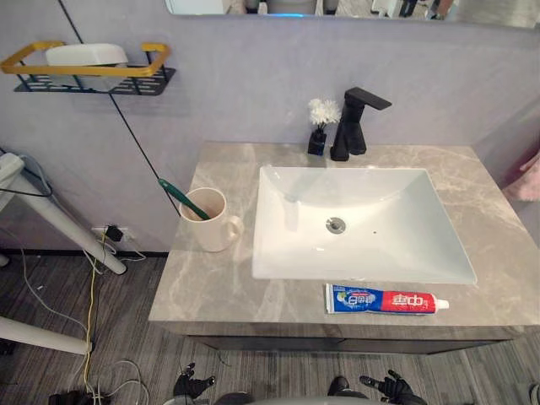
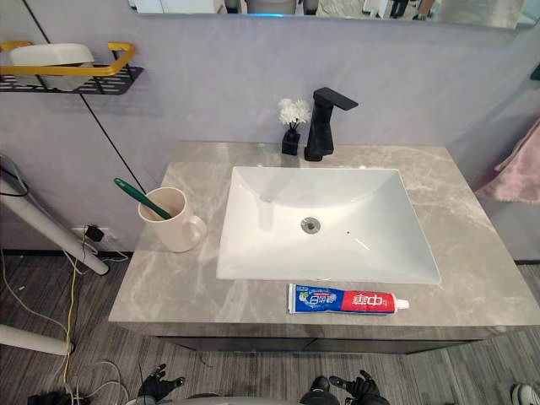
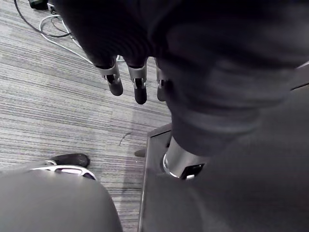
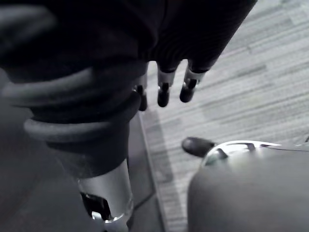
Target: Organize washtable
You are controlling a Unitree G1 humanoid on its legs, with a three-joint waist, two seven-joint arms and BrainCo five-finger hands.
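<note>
Ahead of me: black faucet (image 1: 356, 118) upright against the grey wall (image 1: 253, 76), with a small black vase of white flowers (image 1: 321, 126) just beside it on my left. Upper left, black mesh wall shelf (image 1: 93, 80) with a yellow rail, holding a white dish (image 1: 86, 54). Pink cloth (image 1: 528, 175) at far right. Grey striped floor (image 1: 126, 337) below.

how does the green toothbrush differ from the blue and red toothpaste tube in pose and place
The green toothbrush leans tilted in the cream mug, left of the white sink; the blue and red toothpaste tube lies flat on the grey stone countertop, in front of the sink. The toothbrush is thin and one colour; the tube is broader, with a white cap.
</note>
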